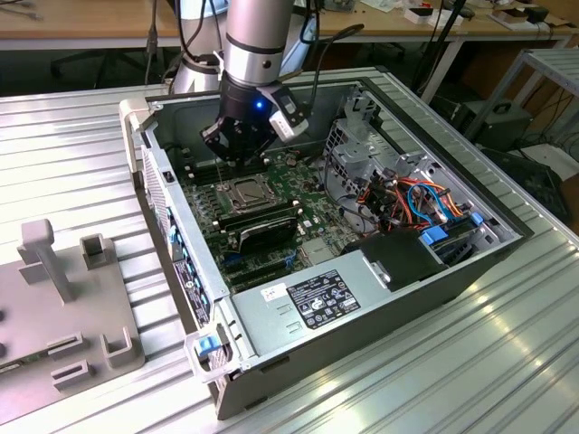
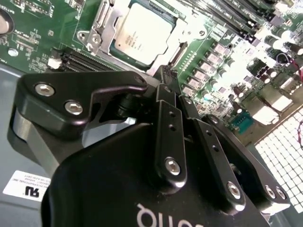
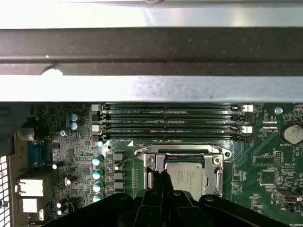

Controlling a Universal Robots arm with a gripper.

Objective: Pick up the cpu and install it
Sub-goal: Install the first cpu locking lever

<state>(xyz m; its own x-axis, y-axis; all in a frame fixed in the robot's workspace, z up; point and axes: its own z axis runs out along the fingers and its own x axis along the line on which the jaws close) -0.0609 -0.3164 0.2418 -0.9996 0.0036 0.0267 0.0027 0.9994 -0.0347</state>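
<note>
The cpu [image 1: 244, 192] is a flat grey square lying in the metal-framed socket [image 3: 218, 163] on the green motherboard [image 1: 312, 212] inside the open computer case. In both wrist views its dull top [image 2: 142, 33] [image 3: 187, 176] shows with the frame around its edges. My gripper [image 1: 238, 161] hangs just above the socket. Its black fingers meet at the tips [image 2: 165, 73] [image 3: 158, 176] beside one edge of the cpu, over the frame, with nothing seen between them. Whether the tips touch the frame I cannot tell.
Black memory slots [image 3: 170, 123] run along one side of the socket, and long black sticks [image 1: 258, 224] lie beside it. A power supply [image 1: 326, 294], cables [image 1: 416, 199] and the case walls [image 1: 172, 208] ring the board. A grey fixture [image 1: 63, 298] stands at the exterior view's left.
</note>
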